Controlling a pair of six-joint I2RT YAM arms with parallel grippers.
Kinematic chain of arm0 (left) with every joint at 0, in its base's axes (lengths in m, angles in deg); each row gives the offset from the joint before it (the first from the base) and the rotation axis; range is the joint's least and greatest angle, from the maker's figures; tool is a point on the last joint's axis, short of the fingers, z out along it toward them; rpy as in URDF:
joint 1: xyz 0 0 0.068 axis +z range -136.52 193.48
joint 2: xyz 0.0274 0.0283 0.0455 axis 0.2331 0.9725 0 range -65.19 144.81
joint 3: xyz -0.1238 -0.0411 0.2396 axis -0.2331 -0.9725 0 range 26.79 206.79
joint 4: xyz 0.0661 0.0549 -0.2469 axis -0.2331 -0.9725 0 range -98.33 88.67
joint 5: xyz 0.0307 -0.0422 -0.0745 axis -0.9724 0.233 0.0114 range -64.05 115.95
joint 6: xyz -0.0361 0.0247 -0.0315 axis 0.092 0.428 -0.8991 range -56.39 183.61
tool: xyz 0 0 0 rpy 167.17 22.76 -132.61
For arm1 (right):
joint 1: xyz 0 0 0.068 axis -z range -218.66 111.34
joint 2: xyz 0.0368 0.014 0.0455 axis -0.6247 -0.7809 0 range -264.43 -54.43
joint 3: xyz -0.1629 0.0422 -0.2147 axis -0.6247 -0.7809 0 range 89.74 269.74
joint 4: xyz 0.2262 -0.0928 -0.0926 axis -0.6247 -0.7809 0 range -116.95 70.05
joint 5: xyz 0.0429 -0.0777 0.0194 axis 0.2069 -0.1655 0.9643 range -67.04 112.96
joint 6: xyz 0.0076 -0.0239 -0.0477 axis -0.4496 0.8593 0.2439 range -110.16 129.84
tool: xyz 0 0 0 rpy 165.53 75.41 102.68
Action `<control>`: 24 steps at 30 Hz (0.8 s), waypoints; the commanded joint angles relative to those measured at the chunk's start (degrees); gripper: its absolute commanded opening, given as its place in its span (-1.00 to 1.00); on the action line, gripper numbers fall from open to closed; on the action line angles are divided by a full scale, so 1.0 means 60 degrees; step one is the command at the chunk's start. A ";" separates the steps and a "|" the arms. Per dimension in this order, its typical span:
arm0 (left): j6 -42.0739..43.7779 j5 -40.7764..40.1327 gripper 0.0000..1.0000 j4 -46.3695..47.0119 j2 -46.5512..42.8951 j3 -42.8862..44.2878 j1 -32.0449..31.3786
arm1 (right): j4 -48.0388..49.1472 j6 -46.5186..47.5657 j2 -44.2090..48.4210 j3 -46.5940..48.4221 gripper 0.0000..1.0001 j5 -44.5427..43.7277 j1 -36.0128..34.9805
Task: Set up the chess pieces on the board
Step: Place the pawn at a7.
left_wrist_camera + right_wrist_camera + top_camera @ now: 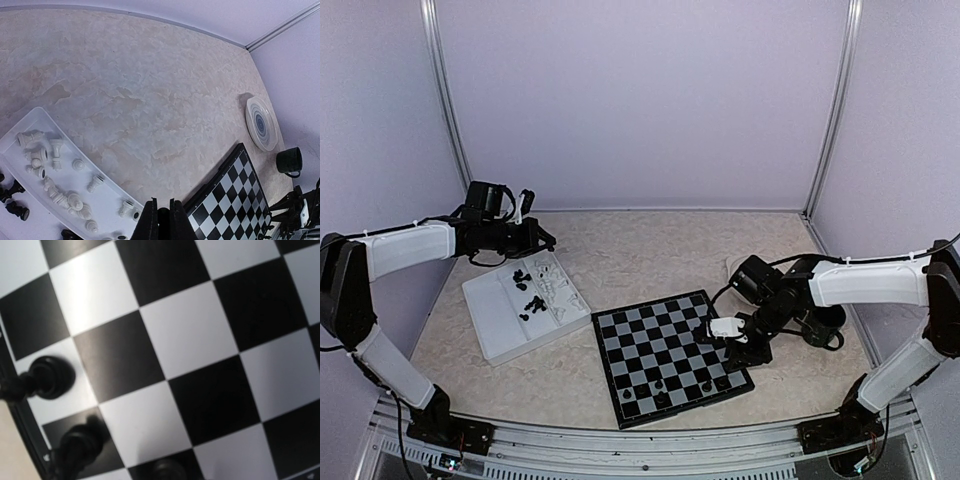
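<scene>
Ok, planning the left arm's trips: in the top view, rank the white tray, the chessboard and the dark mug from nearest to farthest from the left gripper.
1. White tray, on the left, right by the left gripper.
2. Chessboard, in the centre.
3. Dark mug, on the far right.

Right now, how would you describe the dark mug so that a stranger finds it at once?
Find the board, then look past its right edge. Two things sit there, a pale ringed plate and the mug. The mug alone is dark and has a handle.
</scene>
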 commanded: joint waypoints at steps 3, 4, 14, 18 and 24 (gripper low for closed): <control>0.0234 0.0133 -0.90 -0.0067 0.0135 0.0065 -0.0062 | -0.0215 -0.0044 0.0263 0.0090 -0.34 0.0002 0.0078; 0.0235 0.0146 -0.90 -0.0065 0.0145 0.0080 -0.0061 | -0.0230 -0.0053 0.0284 0.0100 -0.34 0.0002 0.0072; 0.0636 0.0551 -0.90 -0.0132 0.0182 0.0233 -0.0425 | -0.1208 0.0493 0.1243 0.0718 -0.19 0.1513 0.0133; 0.0682 0.0531 -0.90 -0.0152 0.0237 0.0264 -0.0547 | -0.0798 0.0181 0.0661 0.0979 -0.20 0.1160 0.0140; 0.0751 0.0491 -0.89 -0.0236 0.0254 0.0242 -0.0585 | -0.0769 0.0248 -0.0858 0.1406 -0.33 0.1195 0.0113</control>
